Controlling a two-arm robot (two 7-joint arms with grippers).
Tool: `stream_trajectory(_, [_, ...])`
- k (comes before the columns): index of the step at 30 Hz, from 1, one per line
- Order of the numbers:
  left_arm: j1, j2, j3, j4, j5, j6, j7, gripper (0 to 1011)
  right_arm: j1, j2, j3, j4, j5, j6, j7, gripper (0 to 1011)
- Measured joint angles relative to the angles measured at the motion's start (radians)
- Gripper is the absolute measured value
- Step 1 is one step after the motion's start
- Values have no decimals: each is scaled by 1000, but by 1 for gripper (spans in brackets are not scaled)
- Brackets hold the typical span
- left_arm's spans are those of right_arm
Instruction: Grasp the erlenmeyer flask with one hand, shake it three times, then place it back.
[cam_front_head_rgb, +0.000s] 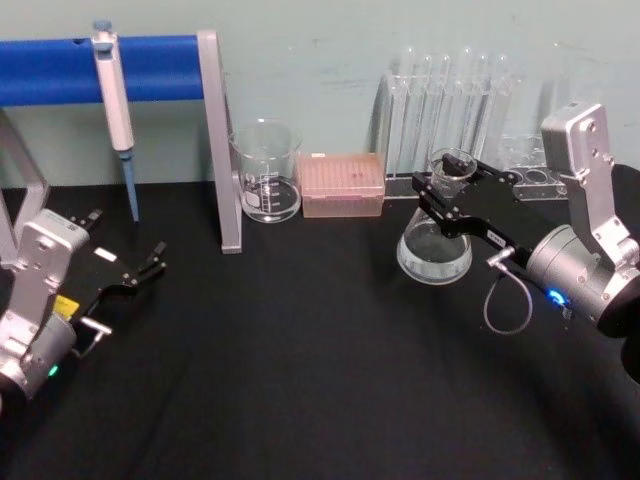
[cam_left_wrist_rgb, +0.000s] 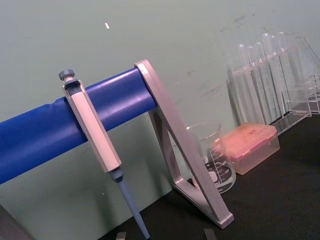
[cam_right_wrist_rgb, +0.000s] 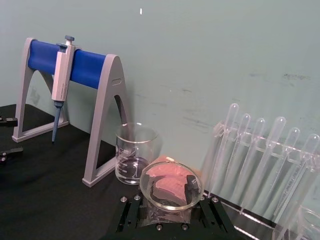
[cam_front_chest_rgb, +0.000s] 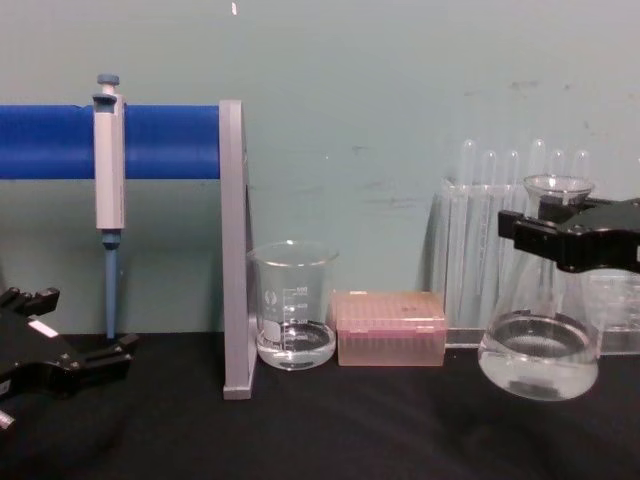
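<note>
The erlenmeyer flask (cam_front_head_rgb: 434, 250) (cam_front_chest_rgb: 540, 350) is clear glass with a little liquid in its wide base. It is at the right of the black table, in front of the test tubes. My right gripper (cam_front_head_rgb: 447, 185) (cam_front_chest_rgb: 530, 235) is shut on its narrow neck just under the flared rim. In the right wrist view the flask's rim (cam_right_wrist_rgb: 146, 181) sits between the black fingers (cam_right_wrist_rgb: 189, 184). The base hangs clear of the table. My left gripper (cam_front_head_rgb: 150, 262) (cam_front_chest_rgb: 90, 360) rests open and idle at the far left, low over the table.
A blue-barred stand (cam_front_head_rgb: 222, 150) holds a pipette (cam_front_head_rgb: 115, 110) at the back left. A glass beaker (cam_front_head_rgb: 266, 172), a pink tip box (cam_front_head_rgb: 342, 185) and a rack of test tubes (cam_front_head_rgb: 450, 100) line the back wall. Bare black table (cam_front_head_rgb: 300, 350) lies in front.
</note>
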Motion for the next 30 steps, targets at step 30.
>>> stream_trajectory(30, [0, 0, 0, 0, 0, 0, 0, 1001, 6, -29, -83, -43, 26, 1, 85, 449])
